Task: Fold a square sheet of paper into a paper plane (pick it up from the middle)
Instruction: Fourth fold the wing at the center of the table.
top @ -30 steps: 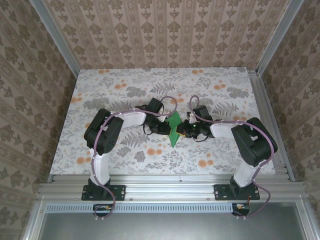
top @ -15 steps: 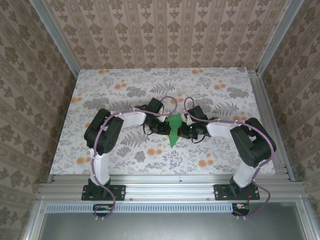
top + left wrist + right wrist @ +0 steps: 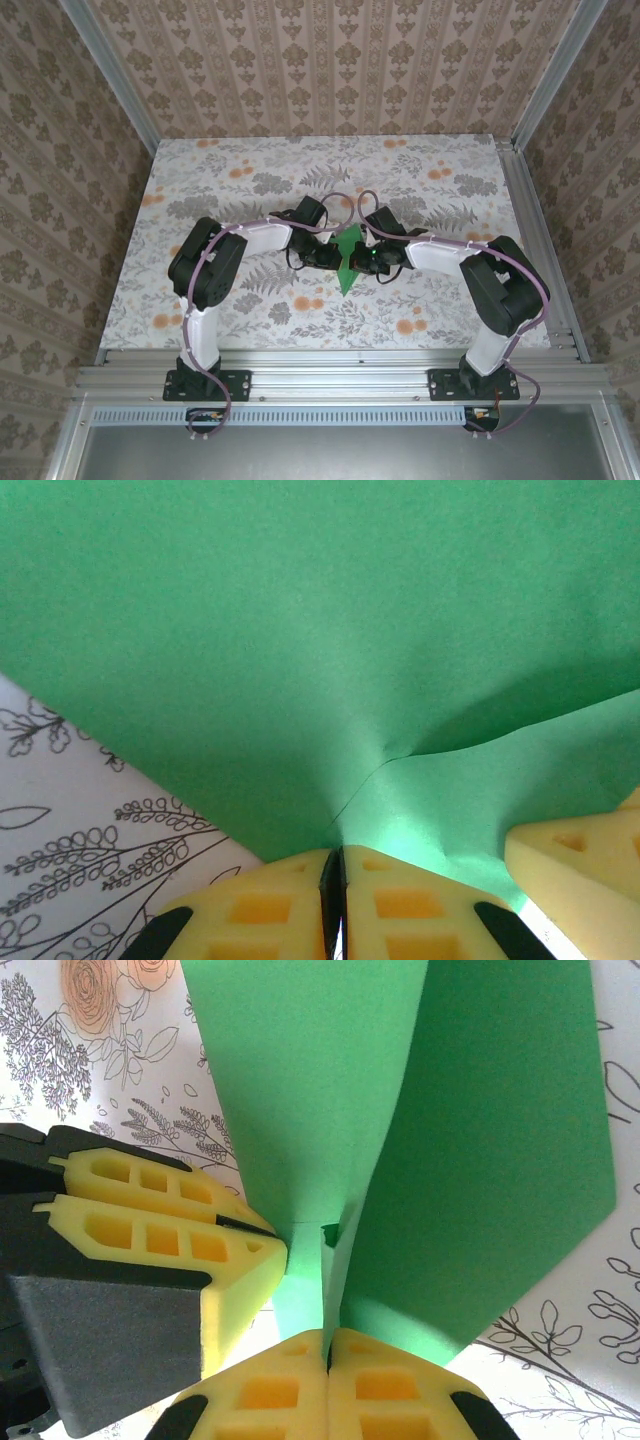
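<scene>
Mid-fold by the look: bright-green thin paper sheet (image 3: 348, 262) already creased into a narrow pointed shape, wings not finished; left pincer (image 3: 333, 865) and right pincer (image 3: 327, 1350) face each other, each clamped on a paper edge, sheet fanning beyond the fingertips; grey-and-orange floral tabletop (image 3: 250, 180) open all round, walls well apart

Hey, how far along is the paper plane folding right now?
Done: the green paper already shows creases and a pointed end. In hand: the left gripper and right gripper are both pinched shut on it. Left: it isn't a slim dart yet, so more folds likely remain.
</scene>
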Controlling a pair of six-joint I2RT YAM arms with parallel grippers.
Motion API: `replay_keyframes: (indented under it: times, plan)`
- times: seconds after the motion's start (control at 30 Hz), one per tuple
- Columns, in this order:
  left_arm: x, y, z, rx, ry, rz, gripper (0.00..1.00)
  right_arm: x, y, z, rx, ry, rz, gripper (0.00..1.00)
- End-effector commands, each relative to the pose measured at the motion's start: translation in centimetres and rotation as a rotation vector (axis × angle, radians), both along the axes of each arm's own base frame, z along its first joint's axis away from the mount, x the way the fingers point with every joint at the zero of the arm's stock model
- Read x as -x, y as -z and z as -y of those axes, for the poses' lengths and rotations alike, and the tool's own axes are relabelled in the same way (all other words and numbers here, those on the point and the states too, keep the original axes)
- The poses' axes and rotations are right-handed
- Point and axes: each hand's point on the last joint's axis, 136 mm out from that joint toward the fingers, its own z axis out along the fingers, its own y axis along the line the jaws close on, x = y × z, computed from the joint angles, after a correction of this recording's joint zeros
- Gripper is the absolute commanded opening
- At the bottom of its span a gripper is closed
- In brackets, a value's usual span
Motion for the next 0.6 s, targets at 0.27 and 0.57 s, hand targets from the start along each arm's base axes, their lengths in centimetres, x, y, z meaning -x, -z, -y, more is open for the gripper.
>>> replay_keyframes:
  times: [0.27, 0.57]
  plan:
    - [3.91, 8.15, -6.87, -0.306, -0.026, -0.147, 0.13, -0.46, -1.01, -2.02, -0.113, 0.002, 0.011, 0.09]
    - [3.84, 8.06, -6.94, -0.279, -0.04, -0.161, 0.12, -0.4, -0.42, -1.9, -0.136, 0.006, 0.003, 0.1]
